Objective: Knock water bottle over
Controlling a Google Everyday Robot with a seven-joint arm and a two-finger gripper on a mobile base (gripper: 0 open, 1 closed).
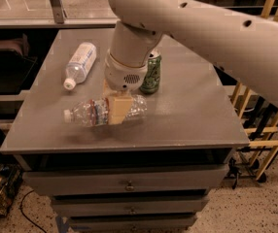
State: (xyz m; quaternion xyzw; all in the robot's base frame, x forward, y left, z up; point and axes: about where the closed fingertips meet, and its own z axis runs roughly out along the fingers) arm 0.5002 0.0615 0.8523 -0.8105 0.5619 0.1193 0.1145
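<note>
The grey cabinet (187, 115) fills most of the view. It has a flat top, and stacked drawers with small knobs run down its front. My arm (212, 28) comes in from the upper right, a thick pale limb that crosses the back half of the top and turns downward at a round wrist over the middle of the surface. To the right of the cabinet, a light wooden rack (263, 125) stands on the speckled floor.

The water bottle (91, 113) lies on its side toward the front of the top, left of centre. It runs roughly parallel to the front edge, its clear ribbed body shows a narrow red-and-white band, and its base points right. Farther back and to the left lies a second bottle (80, 62), smoother and wrapped in a wide white label, also on its side with its cap toward the front-left. It is well apart from the water bottle. A green can (151, 73) stands upright just right of my wrist, behind the water bottle's base end.

My gripper (118, 108) is down at the water bottle's middle, its tan end crossing the body and hiding part of it. It is clamped on the bottle. The water bottle's white cap (67, 115) points left.
</note>
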